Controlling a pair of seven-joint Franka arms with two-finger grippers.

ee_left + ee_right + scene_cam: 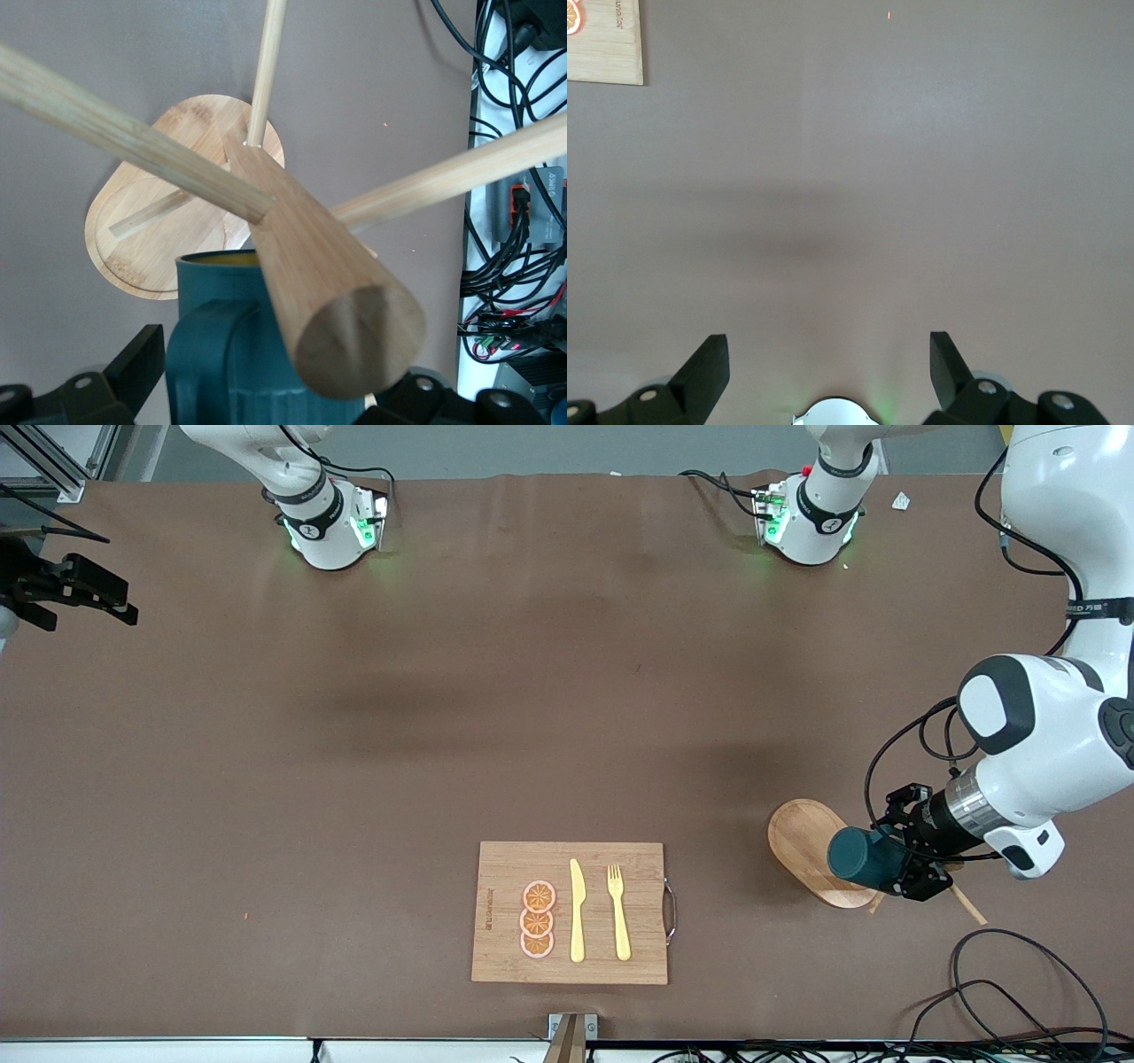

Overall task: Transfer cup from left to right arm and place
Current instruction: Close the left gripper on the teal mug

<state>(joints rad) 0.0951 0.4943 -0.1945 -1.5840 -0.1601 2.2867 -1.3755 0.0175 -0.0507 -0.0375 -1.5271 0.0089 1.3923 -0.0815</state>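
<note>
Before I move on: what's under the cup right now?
The cup, between the left gripper's open fingers, is over the oval wooden base of the peg rack. The base's part directly beneath the cup is hidden.

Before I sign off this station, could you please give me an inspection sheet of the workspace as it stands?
Surface: brown table, a few tiny specks.
Job's things: small dark teal ribbed mug, lying sideways in the open left claw, over the oval wooden peg rack.
Clutter: rectangular bamboo cutting board near the front edge, bearing three orange slices, a yellow knife and a yellow fork.
Grippers: left claw open around the mug; right claw open, waiting over bare table at the right arm's end.
Cables: black loops at the left arm's end.
Surroundings: two white robot arms at the table's far edge, cables and electronics beyond the front edge.
</note>
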